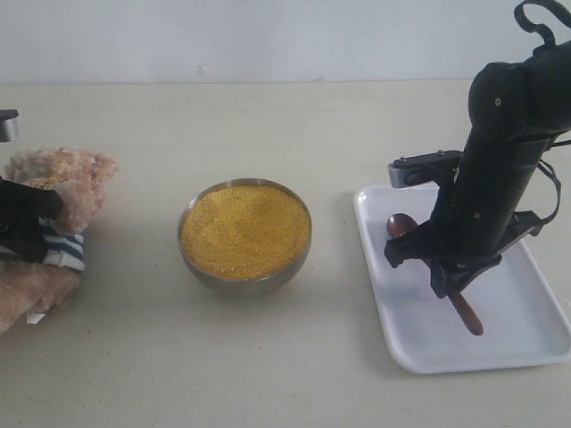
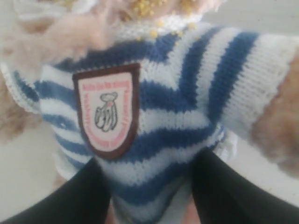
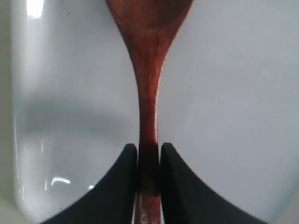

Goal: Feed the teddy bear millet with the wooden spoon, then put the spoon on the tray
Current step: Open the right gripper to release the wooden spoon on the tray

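Diagonally, wooden spoon [image 1: 399,226], handle end nearest.

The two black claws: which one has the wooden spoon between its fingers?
The right gripper, over the white tray, with its jaws against the handle of the wooden spoon. The left gripper straddles the teddy bear instead.

millet [image 1: 245,230] in bowl [image 1: 243,283], centre of worktop [image 1: 268,374]. teddy bear [image 1: 62,183] at its 9 o'clock. tray [image 1: 526,332] at 3 o'clock, wooden spoon [image 1: 401,225] on it (handle toward 5 o'clock).
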`<action>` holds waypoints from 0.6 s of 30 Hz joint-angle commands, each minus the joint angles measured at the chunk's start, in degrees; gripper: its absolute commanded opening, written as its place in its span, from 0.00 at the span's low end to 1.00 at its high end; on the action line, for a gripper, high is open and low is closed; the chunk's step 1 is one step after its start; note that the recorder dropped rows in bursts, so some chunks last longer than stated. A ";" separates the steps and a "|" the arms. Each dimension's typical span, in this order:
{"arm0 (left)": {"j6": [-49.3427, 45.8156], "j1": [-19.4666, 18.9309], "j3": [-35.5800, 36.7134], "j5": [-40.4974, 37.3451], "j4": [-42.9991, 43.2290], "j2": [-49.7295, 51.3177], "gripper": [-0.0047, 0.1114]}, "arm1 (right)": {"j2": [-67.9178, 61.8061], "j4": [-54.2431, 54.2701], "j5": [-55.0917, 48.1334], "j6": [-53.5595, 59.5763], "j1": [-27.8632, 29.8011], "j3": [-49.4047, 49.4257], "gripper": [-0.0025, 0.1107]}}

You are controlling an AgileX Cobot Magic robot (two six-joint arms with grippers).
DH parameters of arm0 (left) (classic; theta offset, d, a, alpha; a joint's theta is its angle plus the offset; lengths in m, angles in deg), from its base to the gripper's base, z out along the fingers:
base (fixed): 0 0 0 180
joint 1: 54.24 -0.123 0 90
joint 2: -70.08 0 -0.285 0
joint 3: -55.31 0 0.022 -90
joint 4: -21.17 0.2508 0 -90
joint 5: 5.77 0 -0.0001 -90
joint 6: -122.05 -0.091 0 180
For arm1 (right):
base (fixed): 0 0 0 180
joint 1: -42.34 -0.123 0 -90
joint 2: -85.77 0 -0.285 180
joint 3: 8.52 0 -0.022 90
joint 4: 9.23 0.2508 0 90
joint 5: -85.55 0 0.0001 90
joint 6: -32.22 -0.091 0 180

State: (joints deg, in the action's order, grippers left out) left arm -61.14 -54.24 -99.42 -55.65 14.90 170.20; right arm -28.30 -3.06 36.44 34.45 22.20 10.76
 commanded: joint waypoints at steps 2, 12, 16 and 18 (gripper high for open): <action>-0.30 -0.06 -0.34 1.37 -0.42 0.06 0.45 | 0.48 -0.50 1.03 -0.65 0.29 0.16 0.19; -0.30 -0.06 -0.34 2.50 -0.42 0.06 0.50 | 0.48 -0.50 1.83 -0.77 0.29 0.16 0.33; -0.30 -0.06 -0.34 2.50 -0.42 0.06 0.67 | 0.48 -0.50 2.28 -0.77 0.29 0.16 0.33; -0.30 -0.06 -0.34 2.50 -0.42 0.06 0.70 | 0.48 -0.50 2.38 -0.77 0.29 0.16 0.33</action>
State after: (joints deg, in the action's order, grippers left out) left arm -61.14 -54.24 -99.42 -54.07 14.90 170.20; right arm -28.30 -3.06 38.41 33.68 22.20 10.80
